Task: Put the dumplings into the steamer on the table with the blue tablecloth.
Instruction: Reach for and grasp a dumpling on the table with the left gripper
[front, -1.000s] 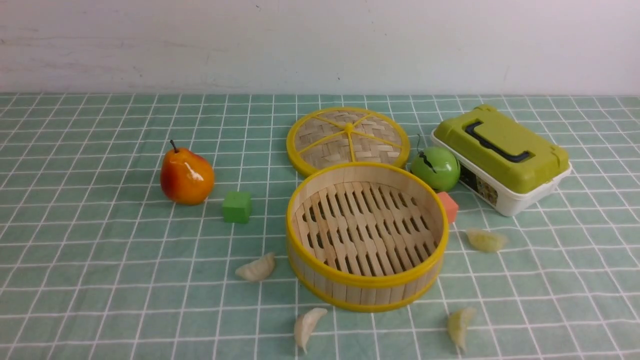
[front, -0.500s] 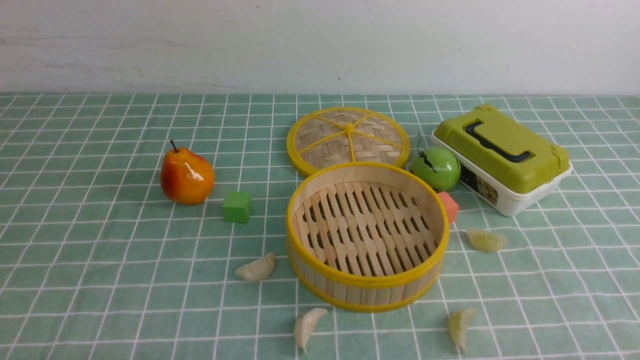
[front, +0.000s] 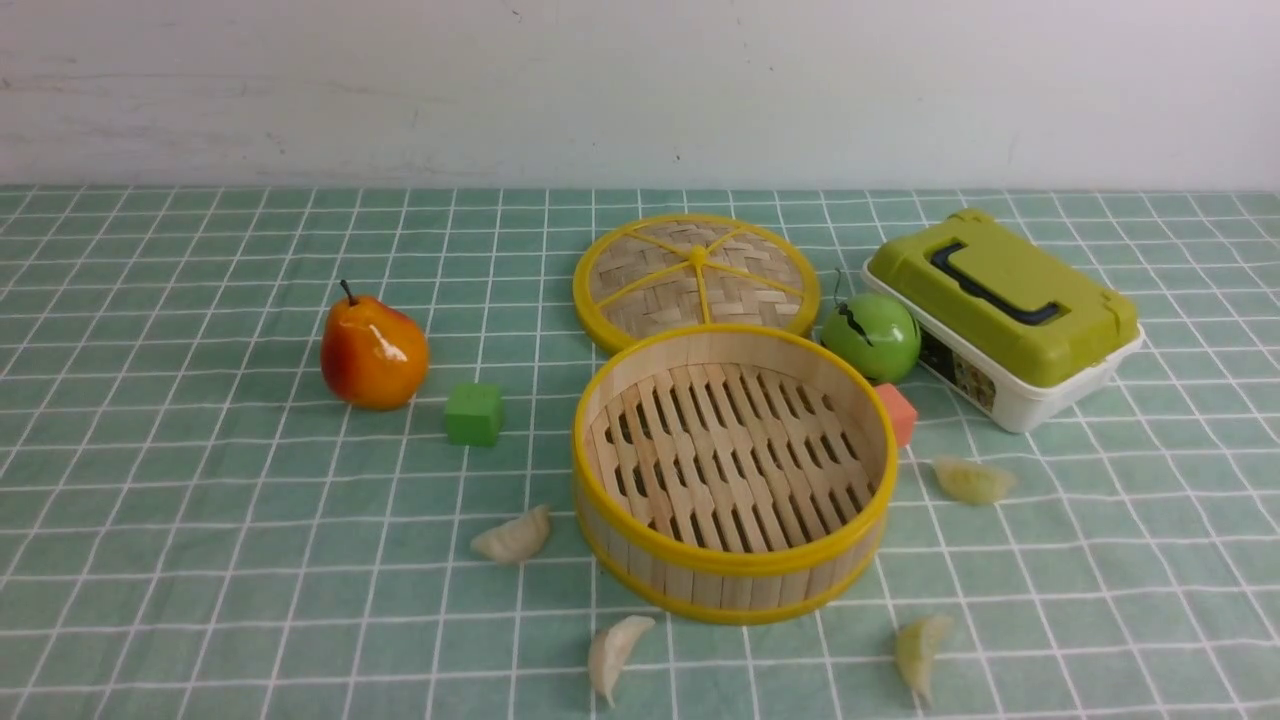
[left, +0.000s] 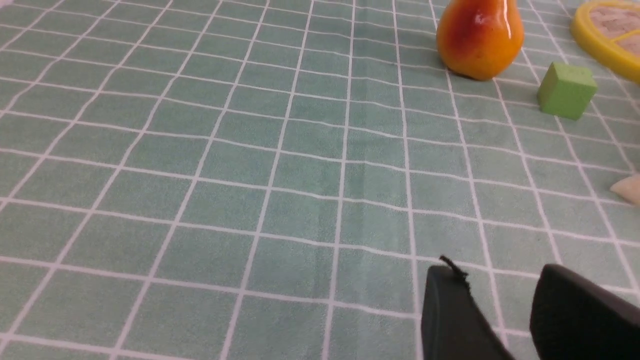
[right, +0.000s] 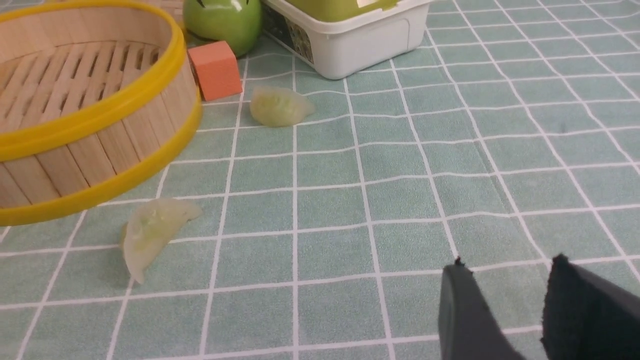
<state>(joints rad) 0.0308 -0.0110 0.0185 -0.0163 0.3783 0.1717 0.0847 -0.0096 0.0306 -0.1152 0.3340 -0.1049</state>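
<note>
Watching remotely, I saw left gripper (left: 500, 282) & right gripper (right: 507, 272) w/ jaws apart, holding nothing; all four dumplings (front: 512, 537) lay on the blue tablecloth (front: 200, 520) around the steamer (front: 730, 575).

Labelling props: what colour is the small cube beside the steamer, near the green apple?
The cube is salmon-orange, clearest in the right wrist view.
</note>
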